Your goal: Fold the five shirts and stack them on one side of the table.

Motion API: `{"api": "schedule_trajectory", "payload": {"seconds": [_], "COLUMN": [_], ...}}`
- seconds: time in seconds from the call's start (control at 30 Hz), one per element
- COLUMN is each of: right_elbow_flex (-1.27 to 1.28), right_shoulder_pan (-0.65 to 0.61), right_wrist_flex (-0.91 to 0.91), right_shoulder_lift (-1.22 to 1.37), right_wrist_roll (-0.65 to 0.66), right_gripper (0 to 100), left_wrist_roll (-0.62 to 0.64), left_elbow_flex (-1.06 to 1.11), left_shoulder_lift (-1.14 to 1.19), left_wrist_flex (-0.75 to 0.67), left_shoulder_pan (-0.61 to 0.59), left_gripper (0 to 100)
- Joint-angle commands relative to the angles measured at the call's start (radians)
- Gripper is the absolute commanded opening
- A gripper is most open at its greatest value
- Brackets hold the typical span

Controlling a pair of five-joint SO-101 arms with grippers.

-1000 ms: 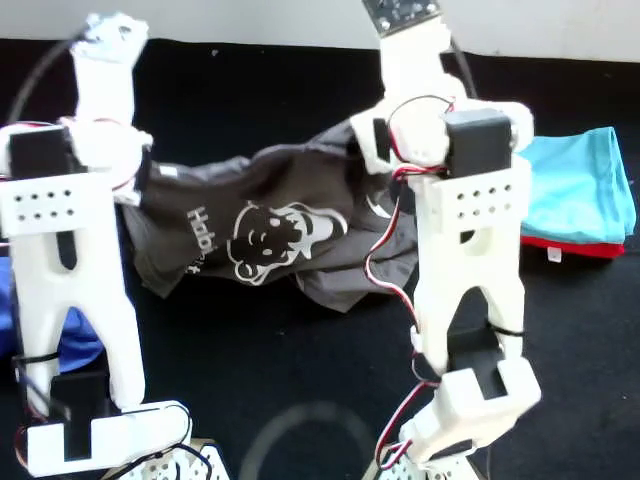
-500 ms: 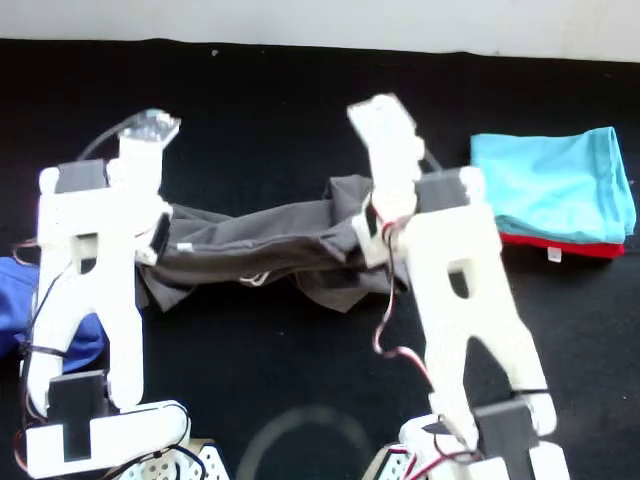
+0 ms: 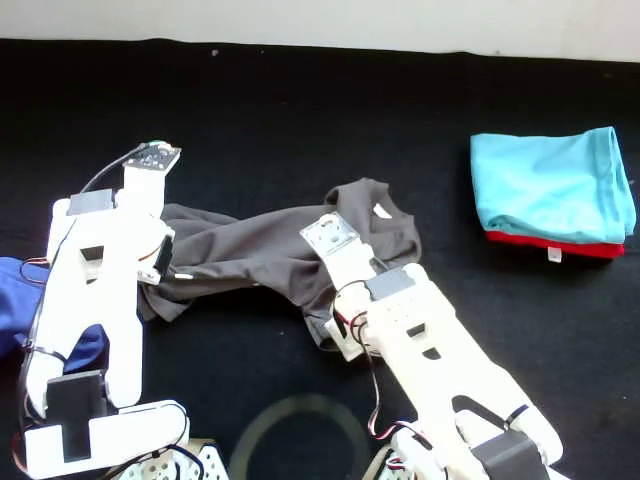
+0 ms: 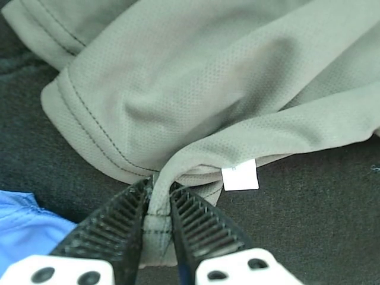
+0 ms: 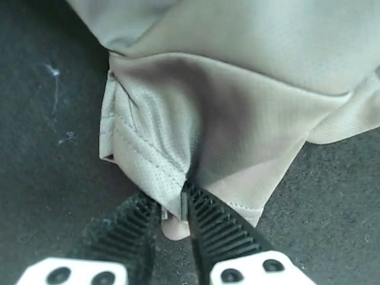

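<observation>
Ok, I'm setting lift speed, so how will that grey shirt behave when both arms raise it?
Probably floppy: the grey mesh-knit shirt lies bunched and creased. Likely light, as its thin hem folds flat inside the left pincer. Held by the right pincer too, its middle would probably sag.

Plain grey shirt (image 3: 250, 245) with a white tag (image 4: 240, 177), on a black table (image 3: 300, 110). To the right of the grey shirt, turquoise shirt (image 3: 550, 185) over red shirt (image 3: 540, 243); to its left, blue shirt (image 3: 12, 300).
</observation>
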Motion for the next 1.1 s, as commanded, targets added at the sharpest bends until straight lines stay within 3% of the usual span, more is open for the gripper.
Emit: {"api": "schedule_trajectory", "payload": {"seconds": [0.0, 0.1, 0.3, 0.67, 1.07], "right_elbow_flex": [-0.03, -0.099, -0.243, -0.257, -0.487], "right_shoulder_pan": [-0.016, -0.008, -0.004, 0.085, 0.045], "right_wrist_flex": [0.093, 0.196, 0.306, 0.26, 0.538], "right_shoulder_lift": [-0.036, -0.036, -0.038, -0.036, -0.038], "right_wrist_roll": [0.063, 0.068, 0.064, 0.068, 0.061], "right_gripper": [15.2, 26.5, 25.5, 25.5, 25.5], "left_wrist_roll": [-0.012, -0.012, -0.012, -0.012, -0.012], "left_elbow_flex": [-0.007, -0.007, -0.007, -0.008, -0.012], "left_shoulder_lift": [-0.035, -0.035, -0.033, -0.035, -0.035], "left_wrist_flex": [-0.009, -0.014, -0.015, -0.015, -0.048], "left_shoulder_pan": [-0.016, -0.016, -0.016, -0.016, -0.016], "left_gripper": [1, 1, 1, 1, 1]}}
